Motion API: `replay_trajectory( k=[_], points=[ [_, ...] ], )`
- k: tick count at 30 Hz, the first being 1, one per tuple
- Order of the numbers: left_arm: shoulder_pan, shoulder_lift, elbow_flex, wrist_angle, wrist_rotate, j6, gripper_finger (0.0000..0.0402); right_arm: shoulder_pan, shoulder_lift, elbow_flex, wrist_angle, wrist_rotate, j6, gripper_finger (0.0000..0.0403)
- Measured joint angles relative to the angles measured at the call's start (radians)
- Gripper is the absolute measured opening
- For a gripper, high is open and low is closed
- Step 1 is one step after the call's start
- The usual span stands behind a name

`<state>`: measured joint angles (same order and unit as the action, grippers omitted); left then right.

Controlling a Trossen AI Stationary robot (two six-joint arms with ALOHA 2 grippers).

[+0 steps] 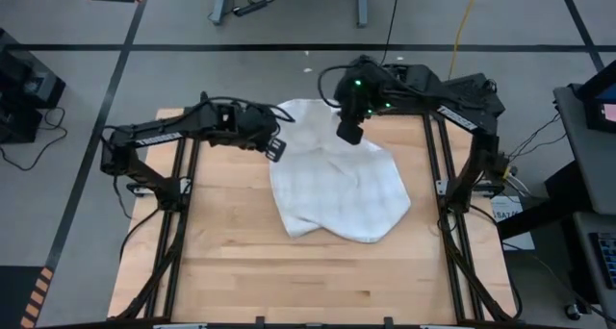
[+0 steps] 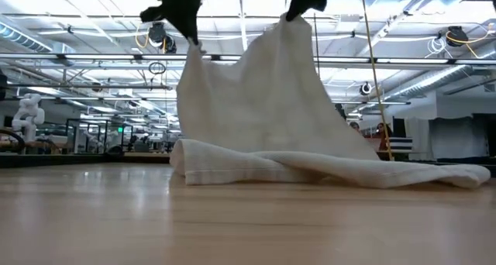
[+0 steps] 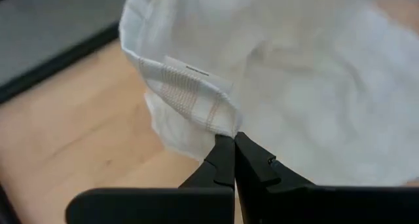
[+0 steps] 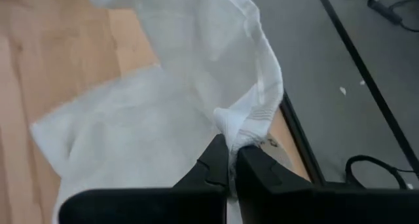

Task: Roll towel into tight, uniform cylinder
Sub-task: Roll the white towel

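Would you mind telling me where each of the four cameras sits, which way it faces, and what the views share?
High view: above the table, looking straight down; both arms show.
Low view: at tabletop height, looking level; the left gripper and right gripper enter from above.
Left wrist view: on the left arm, looking past its shut fingers.
Right wrist view: on the right arm, past its shut fingers.
Shared: every view shows the towel, pinched by both grippers.

1. We see a light wooden table [image 1: 241,262] with dark rails along its left and right sides.
2. On it lies the lower part of the white towel [image 1: 342,199], crumpled right of the middle towards the far edge, its far corners lifted off the wood.
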<state>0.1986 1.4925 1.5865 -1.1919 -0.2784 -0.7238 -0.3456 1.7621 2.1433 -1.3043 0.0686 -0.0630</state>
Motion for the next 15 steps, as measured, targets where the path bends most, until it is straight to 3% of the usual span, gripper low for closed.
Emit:
replay_trajectory(
  k=[4, 9, 15],
  points=[
    [0.000, -0.003, -0.085, 0.059, 0.066, 0.007, 0.0000, -0.024, 0.059, 0.000, -0.019, -0.023, -0.059, 0.0004],
    [-0.003, -0.002, -0.174, 0.246, 0.104, 0.028, 0.0000, -0.079, 0.104, 0.000, -0.018, -0.023, -0.133, 0.0004],
    [-0.002, -0.002, -0.190, 0.449, 0.141, 0.075, 0.0000, -0.181, 0.102, 0.000, -0.053, -0.020, -0.201, 0.0004]
  ],
)
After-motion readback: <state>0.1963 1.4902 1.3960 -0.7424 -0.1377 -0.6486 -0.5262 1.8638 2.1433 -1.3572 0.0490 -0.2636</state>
